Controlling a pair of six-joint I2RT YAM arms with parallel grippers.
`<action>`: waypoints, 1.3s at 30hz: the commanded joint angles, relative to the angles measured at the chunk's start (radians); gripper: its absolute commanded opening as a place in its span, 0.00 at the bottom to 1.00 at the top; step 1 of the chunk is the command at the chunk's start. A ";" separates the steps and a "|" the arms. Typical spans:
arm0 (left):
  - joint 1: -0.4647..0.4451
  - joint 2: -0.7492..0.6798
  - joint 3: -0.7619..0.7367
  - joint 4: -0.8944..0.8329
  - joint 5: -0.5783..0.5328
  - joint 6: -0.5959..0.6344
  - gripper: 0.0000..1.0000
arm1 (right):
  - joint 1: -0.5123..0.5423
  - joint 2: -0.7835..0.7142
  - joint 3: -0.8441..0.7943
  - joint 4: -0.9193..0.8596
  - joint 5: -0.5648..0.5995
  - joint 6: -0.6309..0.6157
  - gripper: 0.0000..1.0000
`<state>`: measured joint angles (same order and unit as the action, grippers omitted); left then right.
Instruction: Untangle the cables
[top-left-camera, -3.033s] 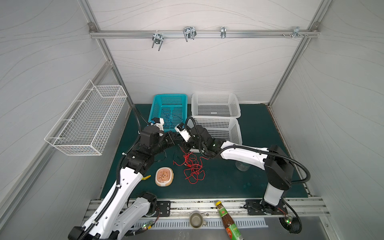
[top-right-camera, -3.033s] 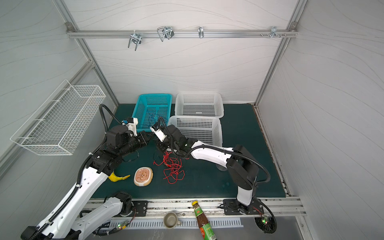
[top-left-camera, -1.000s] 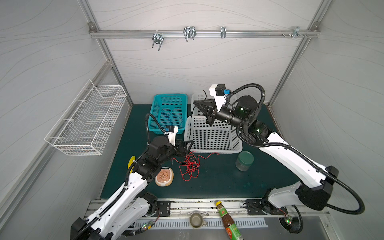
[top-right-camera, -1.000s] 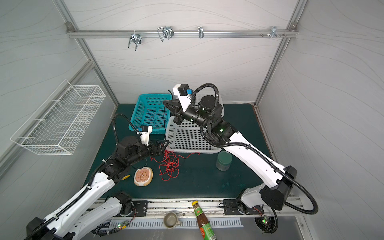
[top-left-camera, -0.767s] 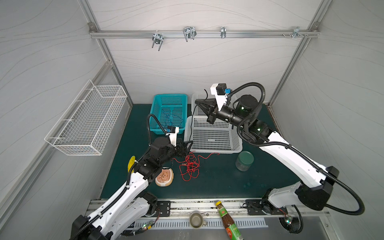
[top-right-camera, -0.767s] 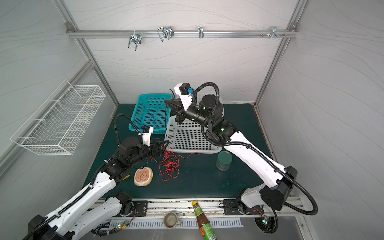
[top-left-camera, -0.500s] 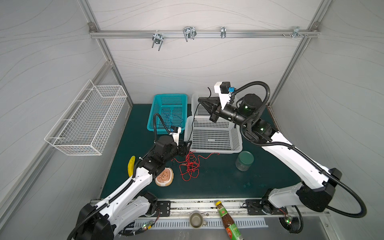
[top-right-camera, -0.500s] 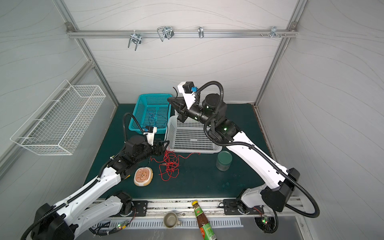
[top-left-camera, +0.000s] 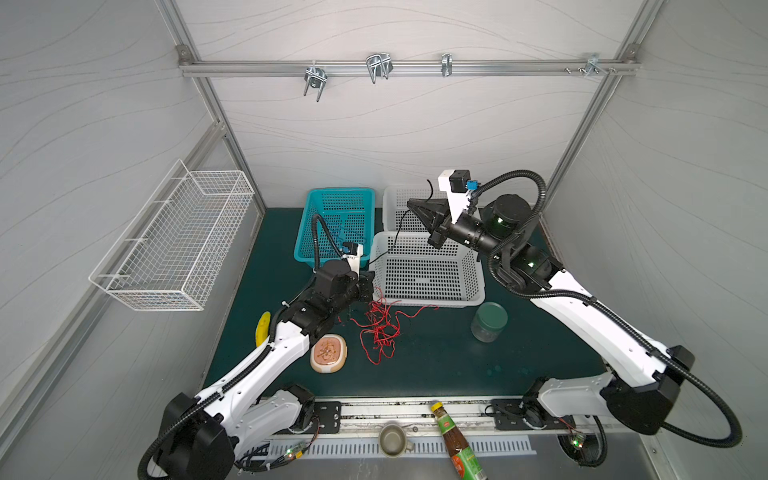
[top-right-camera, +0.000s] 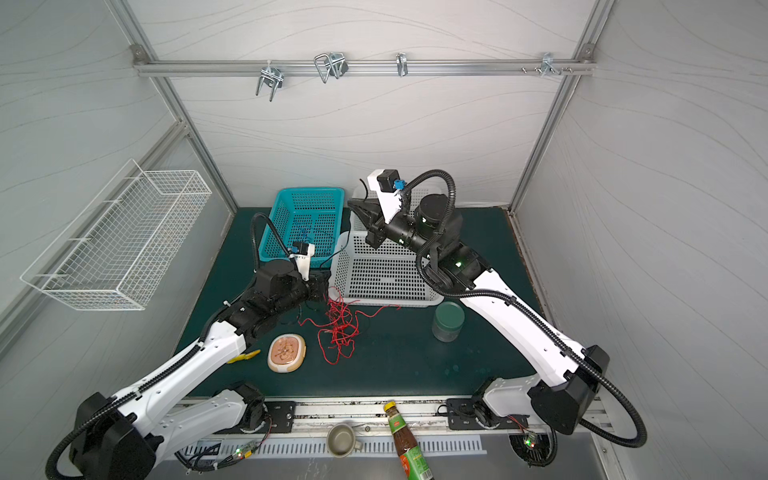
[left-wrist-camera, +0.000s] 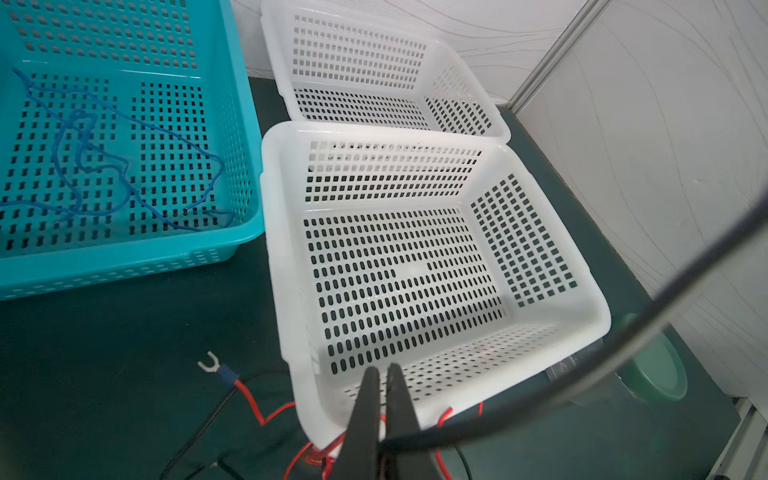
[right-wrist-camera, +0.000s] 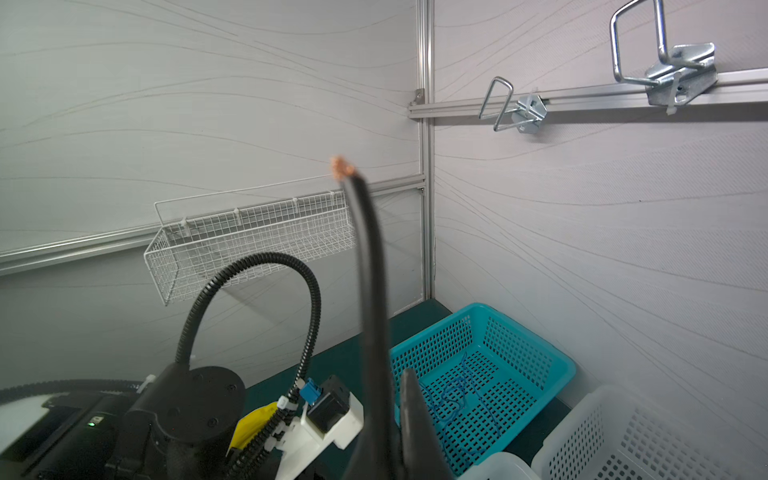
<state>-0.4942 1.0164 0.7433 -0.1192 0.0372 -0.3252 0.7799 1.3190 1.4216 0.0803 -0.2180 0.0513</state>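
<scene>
Left fingers (left-wrist-camera: 368, 415) and right fingers (right-wrist-camera: 415, 424) are clamped on the black cable (right-wrist-camera: 376, 291); separation from the red cables (top-left-camera: 380, 324) is needed next.

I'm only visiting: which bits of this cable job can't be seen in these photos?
Where the left jaws pinch the black cable: left wrist view, blurred and cut by the picture's edge.
Whether red cables are caught too: the jaws hide it.
How their strands cross: both top views, too thin to trace.
Right jaws' grip spot: right wrist view, past the picture's edge.
Banana: top right view, mostly under the left arm.
</scene>
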 joint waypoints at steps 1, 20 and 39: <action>-0.006 -0.051 0.091 -0.012 -0.042 -0.010 0.00 | -0.005 -0.004 -0.042 -0.005 0.018 -0.021 0.00; -0.006 -0.035 0.311 -0.005 -0.114 0.094 0.00 | 0.002 0.146 -0.251 0.089 -0.238 0.058 0.00; -0.005 0.003 0.273 -0.022 0.018 -0.046 0.00 | 0.137 0.359 -0.246 0.294 -0.161 0.110 0.09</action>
<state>-0.4938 1.0355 1.0107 -0.1978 0.0238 -0.3428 0.9119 1.6566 1.1488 0.2863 -0.4141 0.1417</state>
